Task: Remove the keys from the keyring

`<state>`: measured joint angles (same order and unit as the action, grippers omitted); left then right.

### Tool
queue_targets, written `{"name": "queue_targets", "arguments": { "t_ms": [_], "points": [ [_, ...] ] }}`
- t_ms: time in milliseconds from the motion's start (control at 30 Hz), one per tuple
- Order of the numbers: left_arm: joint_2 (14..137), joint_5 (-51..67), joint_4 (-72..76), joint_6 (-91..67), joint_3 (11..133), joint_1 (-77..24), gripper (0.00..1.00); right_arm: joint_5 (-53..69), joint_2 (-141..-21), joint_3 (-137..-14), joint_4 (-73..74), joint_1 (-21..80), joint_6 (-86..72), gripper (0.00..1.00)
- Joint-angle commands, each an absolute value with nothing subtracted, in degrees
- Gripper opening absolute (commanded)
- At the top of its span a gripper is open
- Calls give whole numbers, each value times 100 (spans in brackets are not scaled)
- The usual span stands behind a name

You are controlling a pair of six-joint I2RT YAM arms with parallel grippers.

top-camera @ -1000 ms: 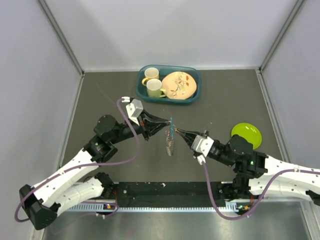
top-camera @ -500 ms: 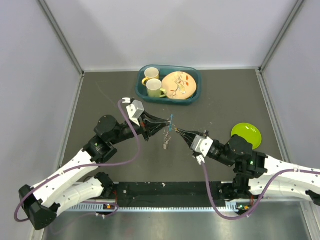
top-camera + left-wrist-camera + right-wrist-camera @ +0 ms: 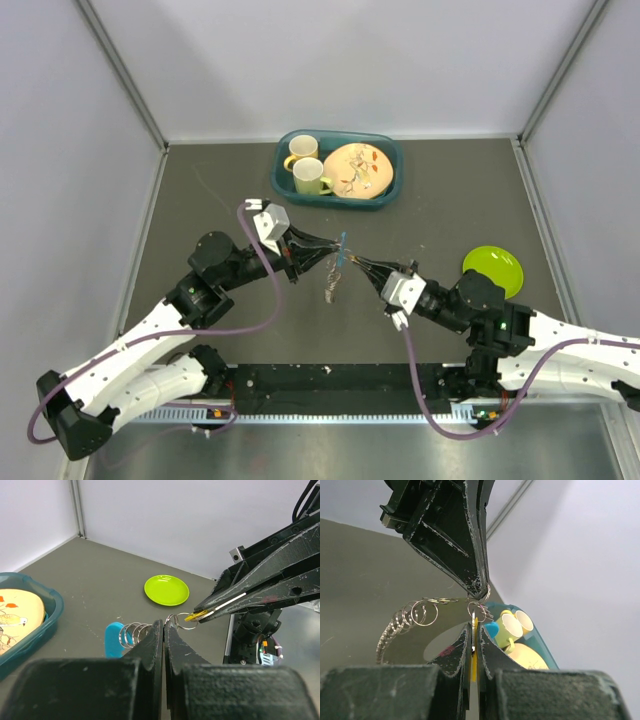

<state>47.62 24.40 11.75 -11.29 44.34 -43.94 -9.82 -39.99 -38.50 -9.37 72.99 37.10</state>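
Note:
The keys (image 3: 341, 257) hang above the mat between my two grippers. My left gripper (image 3: 334, 254) is shut on the keyring (image 3: 175, 618), its tips (image 3: 164, 623) pinching the thin wire loop. A chain of silvery rings (image 3: 131, 633) and a teal-blue key head (image 3: 114, 639) hang beside it. My right gripper (image 3: 358, 263) is shut on the orange-yellow key (image 3: 475, 652), jaws tight around it (image 3: 474, 628). That key (image 3: 196, 615) is linked to the loop by a small ring. The ring chain (image 3: 410, 616) droops to the left in the right wrist view.
A teal basin (image 3: 385, 196) at the back holds two yellow-green mugs (image 3: 309, 176) and a patterned plate (image 3: 357, 170). A lime-green saucer (image 3: 493, 268) lies at the right. Grey walls close in the mat on three sides.
The hanging ring chain has swung left and drawn up shorter. Both grippers stay shut, nearly where they were; the right wrist has shifted slightly.

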Motion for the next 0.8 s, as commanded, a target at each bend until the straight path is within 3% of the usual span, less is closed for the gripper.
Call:
{"name": "queue_targets", "arguments": {
  "t_ms": [0, 767],
  "points": [
    [4562, 1239, 1468, -607, 4456, -4148, 0, -1142, -3700, -3902, -896, 7374, 3805, 0],
    [4614, 2592, 835, -483, 4553, -4157, 0, -1784, -3972, -4254, -1116, 7330, 4228, 0]
  ]
}}
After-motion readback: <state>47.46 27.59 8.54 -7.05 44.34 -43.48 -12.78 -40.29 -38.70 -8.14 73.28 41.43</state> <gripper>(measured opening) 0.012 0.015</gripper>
